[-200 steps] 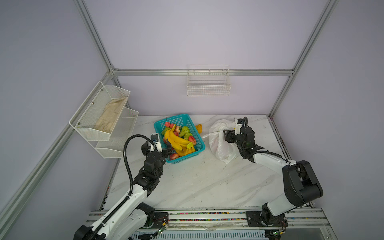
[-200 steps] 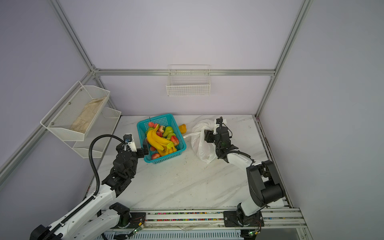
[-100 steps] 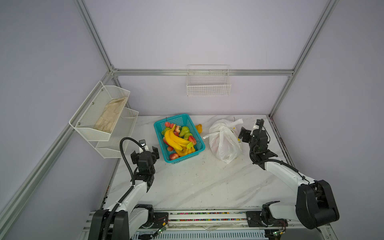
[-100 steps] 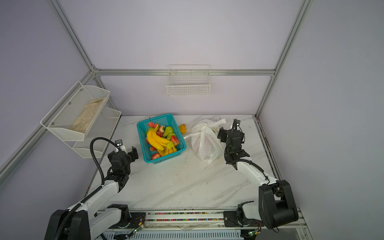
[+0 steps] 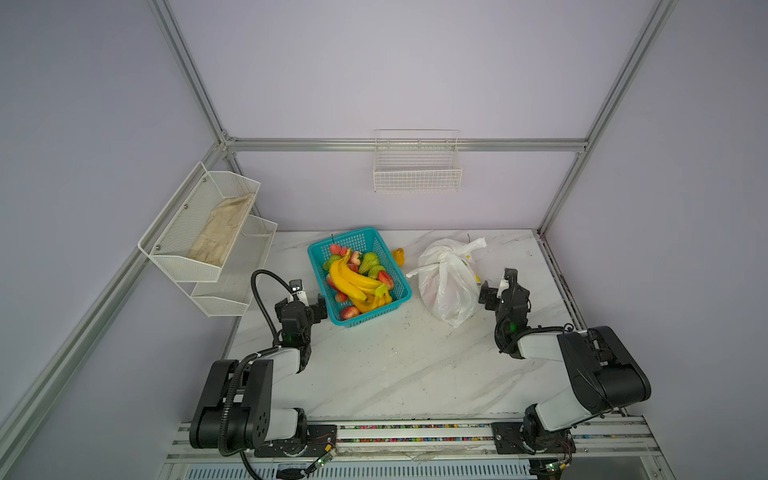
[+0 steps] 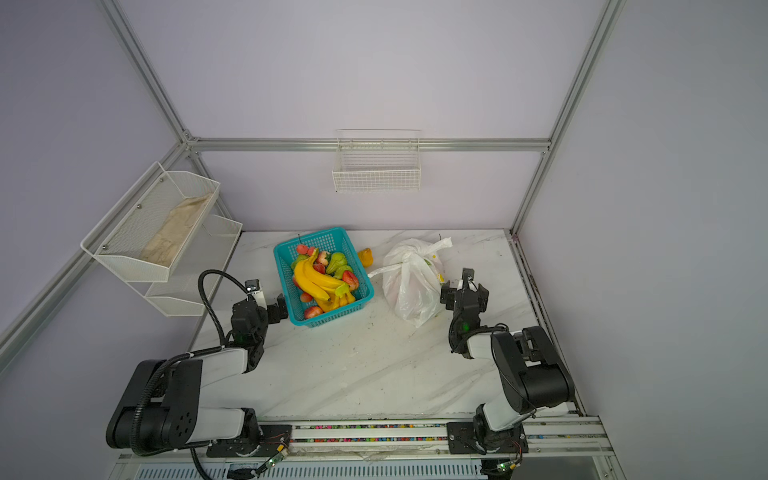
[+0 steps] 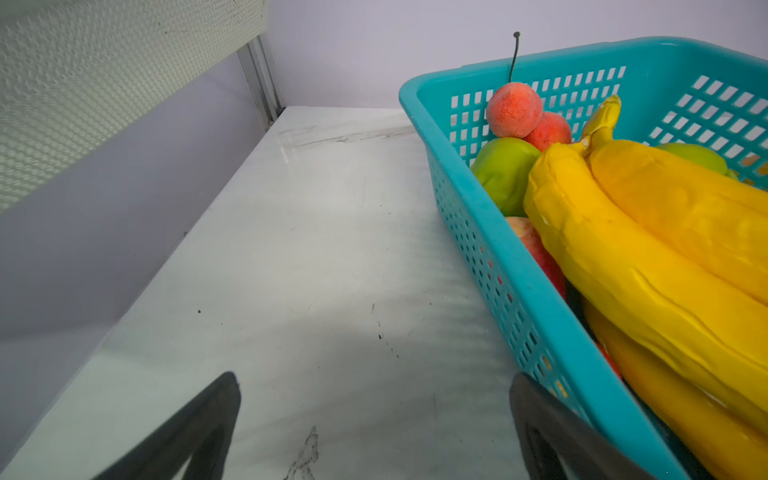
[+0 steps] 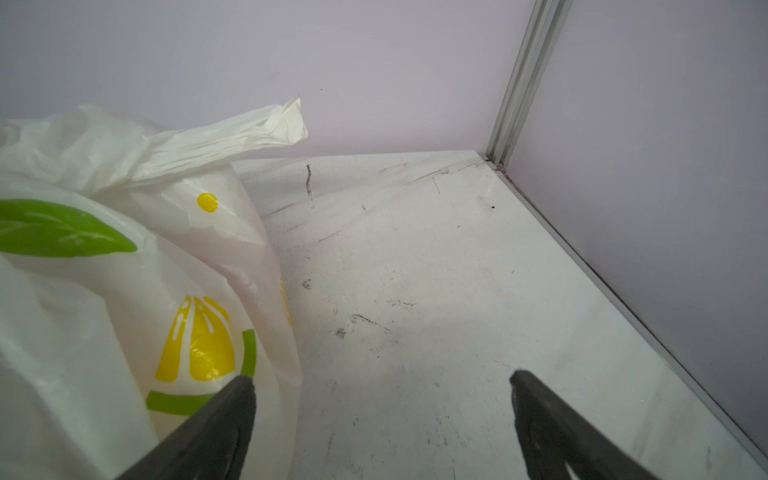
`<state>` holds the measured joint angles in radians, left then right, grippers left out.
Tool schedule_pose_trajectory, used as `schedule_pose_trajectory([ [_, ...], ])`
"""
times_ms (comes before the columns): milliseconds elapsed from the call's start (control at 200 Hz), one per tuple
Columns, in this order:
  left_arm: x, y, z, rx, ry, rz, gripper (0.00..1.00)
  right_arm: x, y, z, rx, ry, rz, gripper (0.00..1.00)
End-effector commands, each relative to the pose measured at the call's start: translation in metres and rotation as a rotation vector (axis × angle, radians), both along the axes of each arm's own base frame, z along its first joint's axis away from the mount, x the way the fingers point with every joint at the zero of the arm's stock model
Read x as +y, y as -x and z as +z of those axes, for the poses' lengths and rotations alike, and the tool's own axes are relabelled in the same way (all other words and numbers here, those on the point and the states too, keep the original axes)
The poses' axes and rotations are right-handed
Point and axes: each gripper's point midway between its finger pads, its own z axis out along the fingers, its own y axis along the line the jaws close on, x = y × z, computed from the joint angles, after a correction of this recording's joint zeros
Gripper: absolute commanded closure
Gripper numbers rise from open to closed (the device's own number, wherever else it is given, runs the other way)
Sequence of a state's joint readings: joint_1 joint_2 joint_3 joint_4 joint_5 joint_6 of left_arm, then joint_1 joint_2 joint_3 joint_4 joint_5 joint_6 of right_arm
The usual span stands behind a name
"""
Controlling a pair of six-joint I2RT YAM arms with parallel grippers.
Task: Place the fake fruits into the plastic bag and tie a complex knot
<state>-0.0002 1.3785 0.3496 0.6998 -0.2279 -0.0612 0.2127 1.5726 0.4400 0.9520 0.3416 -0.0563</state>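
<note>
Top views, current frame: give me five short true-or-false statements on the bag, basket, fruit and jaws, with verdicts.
1. The thin white plastic bag sits knotted at its top on the marble table. True.
2. The teal plastic lattice basket is empty. False: yellow plastic bananas and other fruits fill it.
3. The right arm's jaws clamp the bag. False: they stand open beside it, gripping nothing.
4. A small orange plastic fruit lies on the table between basket and bag. True.
5. The beige cloth lies in the white wire basket on the back wall. False: it lies in the white mesh shelf on the left wall.
</note>
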Motion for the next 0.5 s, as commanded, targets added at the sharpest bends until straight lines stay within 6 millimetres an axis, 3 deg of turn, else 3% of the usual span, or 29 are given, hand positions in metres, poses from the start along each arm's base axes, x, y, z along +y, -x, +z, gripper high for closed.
schedule_pose_trajectory([
  [0, -0.003, -0.012, 0.021, -0.125, -0.014, -0.038, 0.00, 0.007, -0.015, 0.043, -0.194, -0.031, 0.042, 0.03],
  [95, -0.008, -0.018, 0.000, -0.110, -0.013, -0.077, 0.00, 0.010, -0.026, 0.038, -0.176, 0.000, 0.059, 0.03],
  [495, -0.009, -0.027, -0.004, -0.066, -0.025, -0.089, 0.00, -0.009, -0.026, 0.015, -0.202, -0.050, 0.046, 0.03],
])
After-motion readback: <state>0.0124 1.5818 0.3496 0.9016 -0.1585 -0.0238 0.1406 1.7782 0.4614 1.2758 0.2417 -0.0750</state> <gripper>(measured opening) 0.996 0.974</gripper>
